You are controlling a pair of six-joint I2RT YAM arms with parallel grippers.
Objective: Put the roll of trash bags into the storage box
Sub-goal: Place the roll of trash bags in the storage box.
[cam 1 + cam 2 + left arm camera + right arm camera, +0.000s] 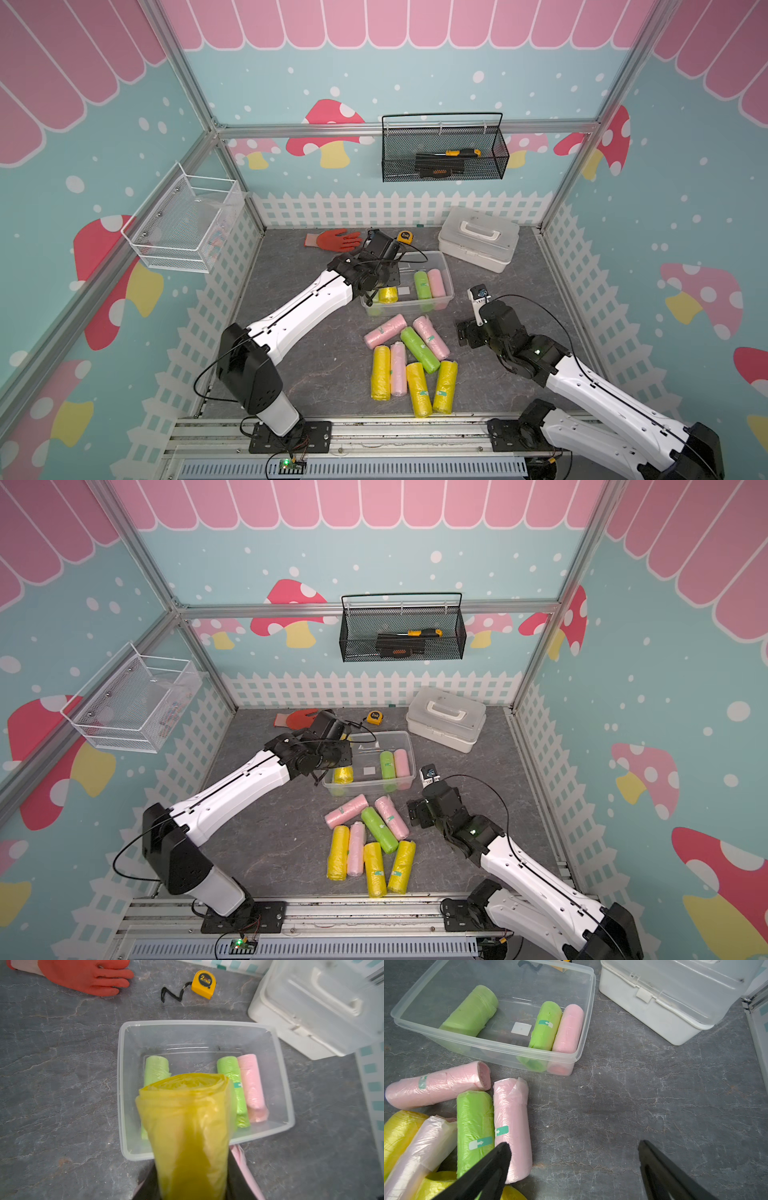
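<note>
Clenching crinkly translucent yellow roll (187, 1122) over clear storage box (202, 1022), left claw (192, 1174); right claw (574, 1145) spread, empty

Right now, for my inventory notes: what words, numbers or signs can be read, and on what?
"2": on the yellow tape measure; smaller print beside it is blurred.
White arrow, no words: teal label on the loose green roll.
Raised marking on the storage box floor: too faint to read.
White sticker inside it: blank.
</note>
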